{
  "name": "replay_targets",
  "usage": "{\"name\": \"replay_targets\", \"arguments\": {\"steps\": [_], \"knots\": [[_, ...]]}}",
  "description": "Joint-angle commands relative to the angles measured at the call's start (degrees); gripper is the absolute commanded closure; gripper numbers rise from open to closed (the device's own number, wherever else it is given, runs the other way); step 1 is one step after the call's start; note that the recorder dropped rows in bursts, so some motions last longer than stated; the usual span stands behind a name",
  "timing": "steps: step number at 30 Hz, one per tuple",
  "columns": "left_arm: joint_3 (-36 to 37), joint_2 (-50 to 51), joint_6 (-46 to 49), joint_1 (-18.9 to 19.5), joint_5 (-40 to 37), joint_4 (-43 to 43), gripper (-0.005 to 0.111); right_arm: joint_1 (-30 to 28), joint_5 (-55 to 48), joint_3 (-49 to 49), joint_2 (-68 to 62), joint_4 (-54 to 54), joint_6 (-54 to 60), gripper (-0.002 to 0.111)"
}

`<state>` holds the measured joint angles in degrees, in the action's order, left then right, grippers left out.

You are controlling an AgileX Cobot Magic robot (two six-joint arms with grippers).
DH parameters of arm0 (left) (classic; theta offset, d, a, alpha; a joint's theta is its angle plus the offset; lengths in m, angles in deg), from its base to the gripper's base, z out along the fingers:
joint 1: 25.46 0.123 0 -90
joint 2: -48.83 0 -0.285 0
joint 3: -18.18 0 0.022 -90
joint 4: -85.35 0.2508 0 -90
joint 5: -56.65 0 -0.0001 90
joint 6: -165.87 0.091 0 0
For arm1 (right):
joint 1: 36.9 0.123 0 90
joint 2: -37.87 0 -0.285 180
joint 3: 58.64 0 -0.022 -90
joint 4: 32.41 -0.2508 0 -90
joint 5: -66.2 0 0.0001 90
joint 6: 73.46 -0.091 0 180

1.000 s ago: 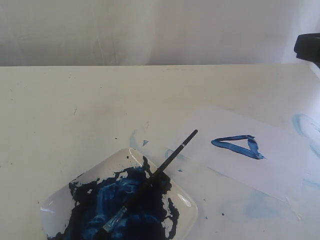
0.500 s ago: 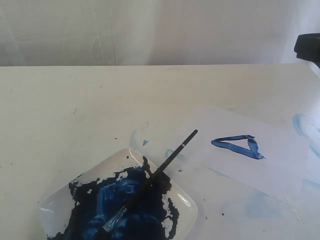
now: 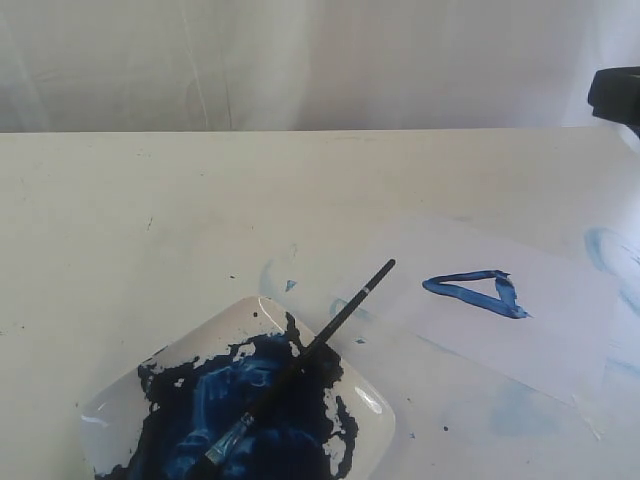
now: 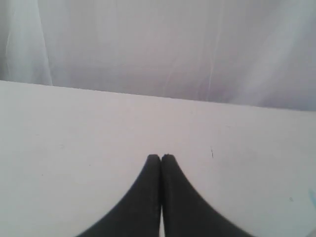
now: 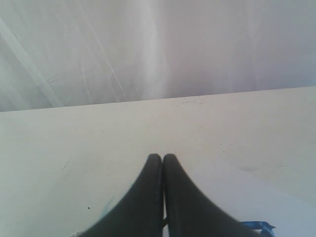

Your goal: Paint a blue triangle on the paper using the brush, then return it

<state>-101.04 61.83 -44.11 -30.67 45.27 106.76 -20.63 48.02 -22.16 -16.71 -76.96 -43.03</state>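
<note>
Dish [image 3: 372, 402] cut off by bottom edge, exterior view. Brush [image 3: 318, 340] bristle tip lost in dark paint. Right arm [image 3: 614, 95]: only a black bit at edge. Triangle [image 5: 257, 226] mostly cropped and behind jaws, right wrist view.

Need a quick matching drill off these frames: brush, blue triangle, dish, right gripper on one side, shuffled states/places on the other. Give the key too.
Column 1
1. brush
2. blue triangle
3. dish
4. right gripper

Column 2
a. painted on the paper
b. jaws shut, holding nothing
c. lying slantwise across the dish, bristle end inside it, nothing gripping it
d. smeared dark blue inside, white at the rim

Pairs: 1-c, 2-a, 3-d, 4-b
</note>
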Motion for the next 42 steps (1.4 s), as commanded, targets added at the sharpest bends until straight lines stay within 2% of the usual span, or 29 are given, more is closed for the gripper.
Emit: {"name": "replay_targets", "arguments": {"steps": [1,2,3,4,8,10,12,14,22,28,34,42], "knots": [[6.37,-0.41,39.07,-0.09,3.12,-25.90,0.107,-0.35,0.20,0.16,0.33,0.43,-0.18,0.108],[7.93,-0.41,46.01,-0.09,3.70,-31.06,0.107,-0.35,0.20,0.16,0.33,0.43,-0.18,0.108],[9.09,-0.41,47.97,-0.09,3.85,-32.29,0.107,-0.35,0.20,0.16,0.33,0.43,-0.18,0.108],[10.32,-0.58,46.56,-0.09,3.85,-31.90,0.107,-0.35,0.20,0.16,0.33,0.43,-0.18,0.108],[14.61,-2.43,29.67,-0.09,3.74,-23.05,0.107,-0.35,0.20,0.16,0.33,0.43,-0.18,0.108],[16.43,-3.25,28.15,-0.09,3.61,-23.35,0.107,-0.35,0.20,0.16,0.33,0.43,-0.18,0.108],[16.43,-4.16,28.27,-0.09,3.28,-24.75,0.107,-0.35,0.20,0.16,0.33,0.43,-0.18,0.108],[16.43,-4.64,28.14,-0.09,-2.23,-25.38,0.107,-0.35,0.20,0.16,0.33,0.43,-0.18,0.108],[16.43,-4.74,26.78,-0.09,-2.37,-27.06,0.107,-0.35,0.20,0.16,0.33,0.43,-0.18,0.108],[16.43,-4.74,34.92,-0.09,-2.37,-26.92,0.107,-0.35,0.20,0.16,0.33,0.43,-0.18,0.108],[16.43,-4.74,27.18,-0.09,-2.73,-26.92,0.107,-0.35,0.20,0.16,0.33,0.43,-0.18,0.108],[16.43,-4.74,27.23,-0.09,-2.05,-26.79,0.107,-0.35,0.25,0.16,0.33,0.43,-0.73,0.108]]}}
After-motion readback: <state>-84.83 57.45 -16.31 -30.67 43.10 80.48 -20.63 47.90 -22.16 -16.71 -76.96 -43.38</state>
